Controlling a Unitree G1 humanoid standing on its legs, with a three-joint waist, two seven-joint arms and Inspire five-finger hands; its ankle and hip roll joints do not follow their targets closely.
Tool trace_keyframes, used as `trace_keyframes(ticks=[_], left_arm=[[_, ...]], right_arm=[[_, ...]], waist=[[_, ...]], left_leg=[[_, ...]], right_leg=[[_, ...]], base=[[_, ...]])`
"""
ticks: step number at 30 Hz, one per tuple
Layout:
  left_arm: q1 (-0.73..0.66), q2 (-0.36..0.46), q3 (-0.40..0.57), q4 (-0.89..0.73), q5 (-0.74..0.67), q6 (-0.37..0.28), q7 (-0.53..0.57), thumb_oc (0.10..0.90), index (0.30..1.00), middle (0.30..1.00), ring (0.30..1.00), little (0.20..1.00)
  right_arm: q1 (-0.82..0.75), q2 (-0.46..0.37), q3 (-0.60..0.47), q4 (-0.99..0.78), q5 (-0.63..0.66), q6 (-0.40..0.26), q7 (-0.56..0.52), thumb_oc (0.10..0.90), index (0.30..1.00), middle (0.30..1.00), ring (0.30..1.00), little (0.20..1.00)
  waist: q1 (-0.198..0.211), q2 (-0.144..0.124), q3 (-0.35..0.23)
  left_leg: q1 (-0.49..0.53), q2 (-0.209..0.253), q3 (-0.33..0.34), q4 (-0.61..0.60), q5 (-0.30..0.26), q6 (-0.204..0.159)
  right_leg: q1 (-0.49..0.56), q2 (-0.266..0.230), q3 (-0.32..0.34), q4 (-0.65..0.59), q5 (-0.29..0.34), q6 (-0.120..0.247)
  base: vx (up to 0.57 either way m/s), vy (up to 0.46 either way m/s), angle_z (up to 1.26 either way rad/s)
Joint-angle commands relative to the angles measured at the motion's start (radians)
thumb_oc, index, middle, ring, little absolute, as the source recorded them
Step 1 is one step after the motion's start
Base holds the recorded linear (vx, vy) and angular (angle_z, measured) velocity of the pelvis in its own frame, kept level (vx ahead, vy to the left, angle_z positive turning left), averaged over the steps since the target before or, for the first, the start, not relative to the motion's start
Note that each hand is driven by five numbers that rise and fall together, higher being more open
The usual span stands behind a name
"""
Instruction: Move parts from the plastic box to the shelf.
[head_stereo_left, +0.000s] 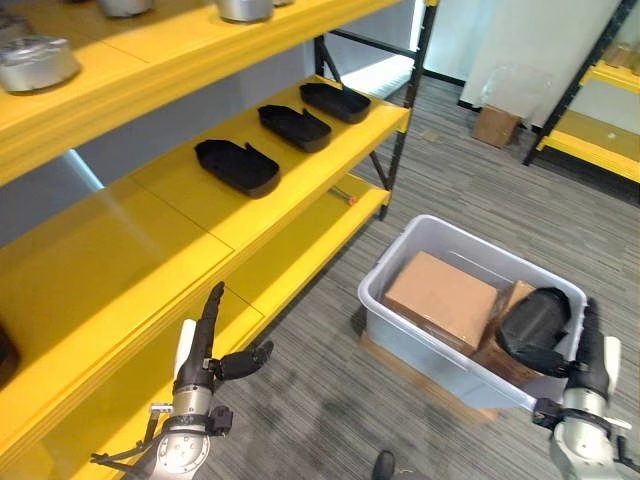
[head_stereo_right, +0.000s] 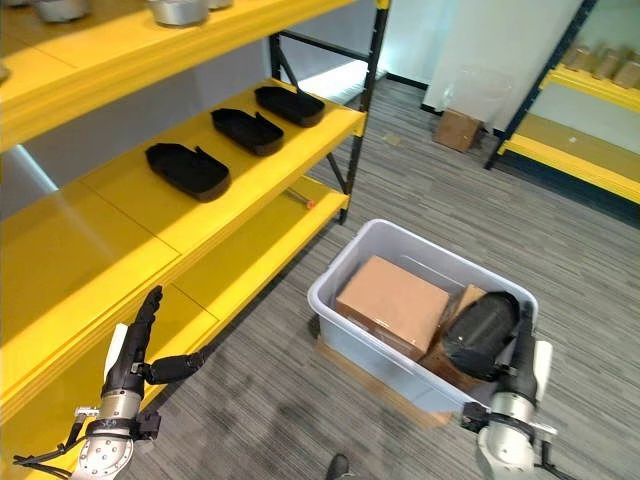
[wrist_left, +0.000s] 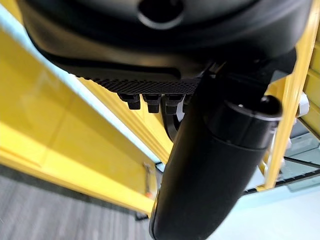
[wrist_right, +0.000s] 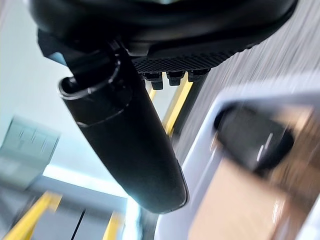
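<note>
Left hand (head_stereo_left: 205, 350) fingers straight, beside shelf (head_stereo_left: 230, 215).

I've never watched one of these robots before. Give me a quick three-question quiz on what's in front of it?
1. True or false: the right hand is at the plastic box.
2. How many black parts lie on the middle shelf?
3. The black part in the box rests beside: A) a cardboard box, B) a bottle, C) a towel.

Key: 1 true; 2 four; 3 A.

Glossy yellow shelf (head_stereo_left: 180, 215), smooth grey plastic box (head_stereo_left: 400, 330), matt cardboard carton (head_stereo_left: 440, 298), seemingly matt black part (head_stereo_left: 535, 322).
</note>
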Motion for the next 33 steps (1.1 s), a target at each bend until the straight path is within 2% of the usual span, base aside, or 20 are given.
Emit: trace_keyframes(ticks=[1, 6, 10, 11, 13, 15, 22, 26, 28, 30, 32, 33], left_arm=[[-0.023, 0.071, 0.078, -0.057, -0.031, -0.08, -0.013, 0.9, 1.0, 1.0, 1.0, 1.0], [-0.053, 0.077, 0.041, -0.045, -0.022, -0.079, -0.048, 0.9, 1.0, 1.0, 1.0, 1.0], [-0.093, 0.088, 0.013, -0.053, -0.022, -0.049, -0.05, 0.9, 1.0, 1.0, 1.0, 1.0], [-0.11, 0.1, 0.006, -0.064, 0.034, -0.063, -0.044, 0.9, 1.0, 1.0, 1.0, 1.0], [-0.117, 0.107, 0.001, -0.071, 0.053, -0.065, -0.031, 0.9, 1.0, 1.0, 1.0, 1.0], [-0.135, 0.118, 0.0, -0.08, 0.016, -0.04, -0.026, 0.9, 1.0, 1.0, 1.0, 1.0], [-0.193, 0.119, -0.014, -0.082, 0.053, -0.076, -0.037, 0.9, 1.0, 1.0, 1.0, 1.0], [-0.261, 0.112, -0.035, -0.088, -0.032, -0.046, 0.024, 0.9, 1.0, 1.0, 1.0, 1.0], [-0.298, 0.105, -0.043, -0.07, -0.002, -0.048, 0.07, 0.9, 1.0, 1.0, 1.0, 1.0], [-0.303, 0.101, -0.036, -0.063, 0.01, -0.045, 0.11, 0.9, 1.0, 1.0, 1.0, 1.0], [-0.285, 0.095, -0.009, -0.072, 0.021, -0.032, 0.133, 0.9, 1.0, 1.0, 1.0, 1.0], [-0.269, 0.092, 0.009, -0.087, 0.033, -0.019, 0.136, 0.9, 1.0, 1.0, 1.0, 1.0]], right_arm=[[-0.085, -0.017, -0.04, -0.047, -0.005, -0.085, -0.051, 0.9, 1.0, 1.0, 1.0, 1.0], [-0.08, 0.003, -0.054, -0.02, -0.014, -0.083, -0.112, 0.9, 1.0, 1.0, 1.0, 1.0], [-0.085, 0.014, -0.054, 0.002, -0.021, -0.082, -0.149, 0.9, 1.0, 1.0, 1.0, 1.0], [-0.087, 0.019, -0.052, 0.012, -0.015, -0.085, -0.155, 0.9, 1.0, 1.0, 1.0, 1.0], [-0.09, 0.021, -0.049, 0.02, -0.01, -0.088, -0.148, 0.9, 1.0, 1.0, 1.0, 1.0], [-0.095, 0.021, -0.037, 0.025, -0.012, -0.082, -0.135, 0.9, 1.0, 1.0, 1.0, 1.0], [-0.098, 0.034, -0.013, 0.03, 0.043, -0.12, -0.151, 0.9, 1.0, 1.0, 1.0, 1.0], [-0.119, 0.04, -0.002, 0.033, 0.086, -0.171, -0.057, 0.9, 1.0, 1.0, 1.0, 1.0], [-0.15, 0.034, 0.049, 0.031, 0.042, -0.178, 0.005, 0.9, 1.0, 1.0, 1.0, 1.0], [-0.174, 0.027, 0.096, 0.023, -0.003, -0.189, 0.025, 0.9, 1.0, 1.0, 1.0, 1.0], [-0.198, 0.013, 0.122, 0.014, 0.008, -0.178, 0.051, 0.9, 1.0, 1.0, 1.0, 1.0], [-0.211, 0.005, 0.127, 0.014, 0.006, -0.171, 0.069, 0.9, 1.0, 1.0, 1.0, 1.0]], waist=[[0.006, -0.042, -0.042], [-0.04, -0.033, -0.043], [-0.068, -0.027, -0.044], [-0.084, -0.025, -0.044], [-0.09, -0.025, -0.043], [-0.099, -0.023, -0.042], [-0.126, -0.02, -0.028], [-0.141, -0.012, -0.019], [-0.132, -0.013, -0.018], [-0.103, -0.022, -0.015], [-0.066, -0.031, -0.013], [-0.042, -0.033, -0.008]], left_leg=[[-0.055, -0.082, 0.013, -0.008, -0.027, 0.045], [-0.037, -0.082, 0.031, -0.006, -0.036, 0.049], [-0.023, -0.09, 0.04, -0.006, -0.05, 0.056], [-0.015, -0.094, 0.039, -0.007, -0.055, 0.059], [-0.013, -0.096, 0.039, -0.007, -0.058, 0.061], [-0.011, -0.101, 0.032, -0.007, -0.063, 0.064], [-0.03, -0.087, 0.012, 0.008, -0.067, 0.066], [-0.035, -0.054, -0.018, 0.031, -0.066, 0.056], [-0.039, -0.04, -0.08, 0.048, -0.055, 0.042], [-0.063, -0.04, -0.199, 0.085, -0.046, 0.036], [-0.098, -0.082, -0.349, 0.146, -0.085, 0.052], [-0.13, -0.123, -0.414, 0.172, -0.096, 0.076]], right_leg=[[0.078, -0.106, -0.042, 0.003, 0.001, 0.125], [0.052, -0.103, -0.007, 0.004, 0.013, 0.119], [0.042, -0.102, 0.02, 0.004, 0.018, 0.116], [0.038, -0.097, 0.035, 0.006, 0.019, 0.11], [0.037, -0.094, 0.041, 0.007, 0.018, 0.106], [0.033, -0.085, 0.057, 0.012, 0.01, 0.095], [-0.008, -0.059, 0.098, 0.089, -0.047, 0.056], [-0.036, -0.032, 0.121, 0.172, -0.116, 0.011], [-0.043, -0.014, 0.142, 0.199, -0.139, -0.006], [-0.041, 0.001, 0.187, 0.213, -0.154, -0.015], [-0.038, 0.014, 0.248, 0.213, -0.163, -0.021], [-0.044, 0.022, 0.276, 0.204, -0.144, -0.029]], base=[[0.01, -0.134, -0.27], [-0.01, -0.116, -0.3], [-0.01, -0.123, -0.14], [0.01, -0.139, -0.11], [0.01, -0.123, -0.13], [0.01, -0.139, -0.12], [-0.04, -0.167, -0.16], [-0.02, -0.186, -0.04], [0.08, -0.168, -0.12], [0.15, -0.16, -0.63], [0.15, -0.123, -1.33], [0.11, -0.067, -1.4]])
